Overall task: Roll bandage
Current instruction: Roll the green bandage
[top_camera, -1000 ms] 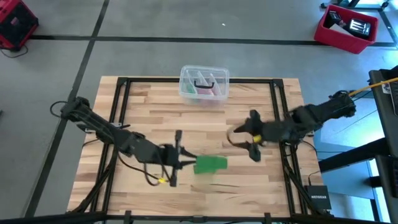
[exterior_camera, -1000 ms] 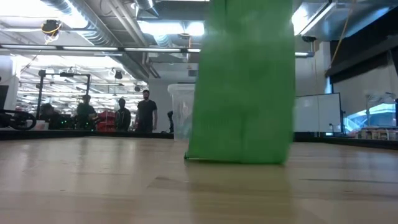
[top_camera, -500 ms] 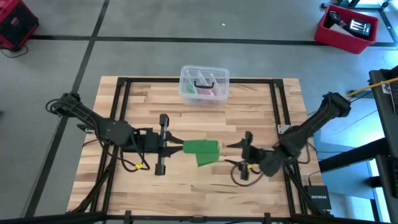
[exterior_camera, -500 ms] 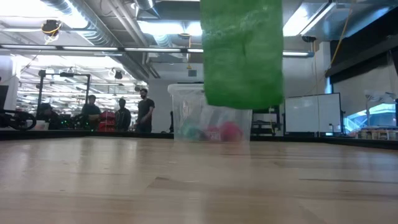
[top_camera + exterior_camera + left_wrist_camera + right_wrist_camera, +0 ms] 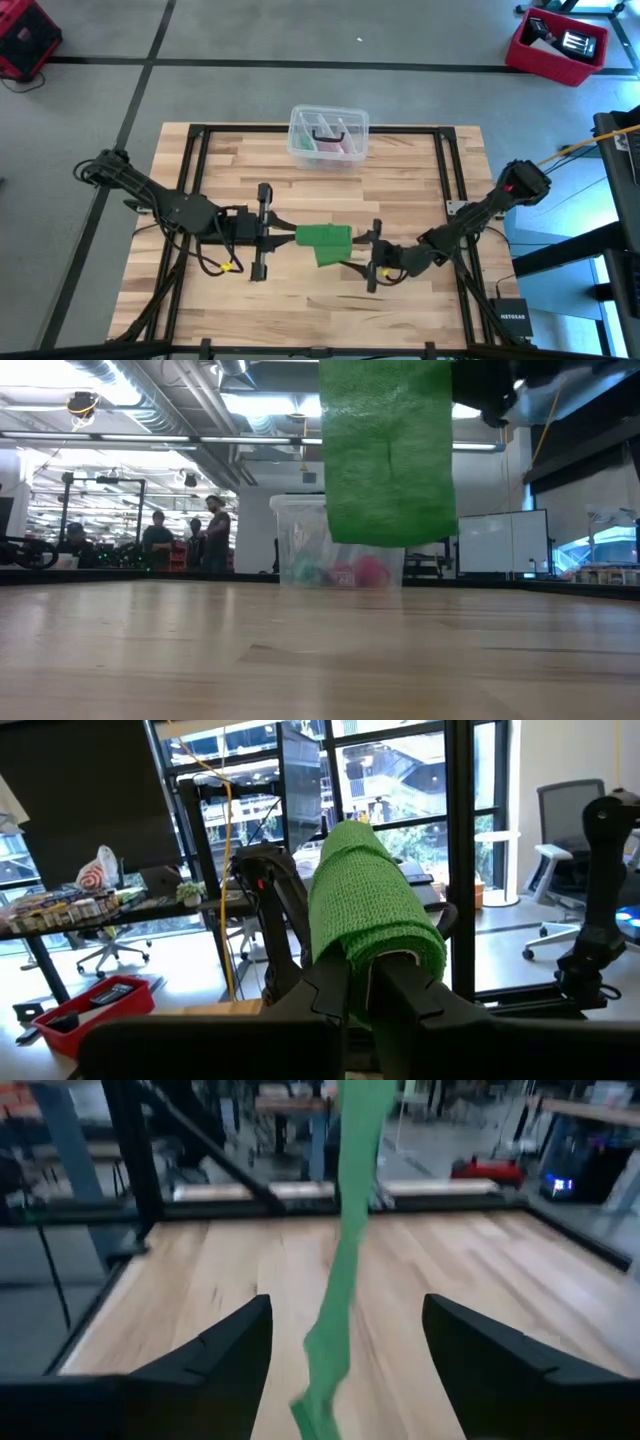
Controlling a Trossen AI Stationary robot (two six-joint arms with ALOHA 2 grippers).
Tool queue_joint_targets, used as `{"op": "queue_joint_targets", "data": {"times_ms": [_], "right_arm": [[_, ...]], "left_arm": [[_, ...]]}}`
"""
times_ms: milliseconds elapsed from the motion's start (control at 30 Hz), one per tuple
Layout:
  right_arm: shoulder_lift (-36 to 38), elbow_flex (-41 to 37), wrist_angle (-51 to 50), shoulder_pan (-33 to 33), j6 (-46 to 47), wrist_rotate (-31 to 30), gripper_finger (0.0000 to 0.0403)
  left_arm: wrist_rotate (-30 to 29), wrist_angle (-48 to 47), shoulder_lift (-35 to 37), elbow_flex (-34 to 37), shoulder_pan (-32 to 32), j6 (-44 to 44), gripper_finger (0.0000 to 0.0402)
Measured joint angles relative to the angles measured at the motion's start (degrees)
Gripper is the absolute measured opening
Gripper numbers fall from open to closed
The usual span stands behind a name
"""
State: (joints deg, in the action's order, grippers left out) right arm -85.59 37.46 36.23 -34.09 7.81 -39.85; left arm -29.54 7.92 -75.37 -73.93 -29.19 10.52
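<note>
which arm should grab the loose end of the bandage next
Right. The left gripper is shut on the bandage, holding it off the table. The right gripper is open, with the hanging end between its fingers.

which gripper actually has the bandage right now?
The left gripper: its fingers are shut on the green bandage, which hangs clear of the table. The right gripper is open, with the bandage's hanging end in front of it, not clamped.

Bandage point(image 5: 323, 240) hangs between both pincers, seemingly above table point(image 5: 420, 170).
</note>
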Motion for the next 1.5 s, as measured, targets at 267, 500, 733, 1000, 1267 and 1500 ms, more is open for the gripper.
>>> {"op": "queue_joint_targets", "data": {"times_ms": [267, 500, 733, 1000, 1267, 1500], "right_arm": [[-5.97, 0.06, 16.67, 4.28, -7.68, 9.15, 0.0217], [-6.07, 0.11, 15.30, 4.85, -10.78, 8.92, 0.0041], [-6.05, 0.13, 13.91, 0.34, -13.54, 4.45, 0.0009], [-6.03, 0.91, 12.48, -2.50, -12.78, 4.33, 0.0004], [-5.98, 7.29, 2.00, -3.56, -12.53, 4.91, 0.0004], [-5.98, 9.85, -3.36, -3.34, -6.40, 2.06, 0.0020]], "left_arm": [[0.00, -0.02, 0.00, 0.00, 0.09, -0.31, 0.0017], [0.02, -0.02, 0.00, 0.00, 0.11, -1.43, 0.0017], [-0.03, 0.29, 2.95, 0.09, 0.15, -3.93, 0.0017], [-0.68, 0.56, 5.81, 0.09, 3.87, -2.02, 0.0017], [-1.36, -1.70, 5.51, 0.09, 8.70, -0.35, 0.0017], [0.63, -4.19, 5.49, 0.09, 7.74, -0.44, 0.0017]]}}
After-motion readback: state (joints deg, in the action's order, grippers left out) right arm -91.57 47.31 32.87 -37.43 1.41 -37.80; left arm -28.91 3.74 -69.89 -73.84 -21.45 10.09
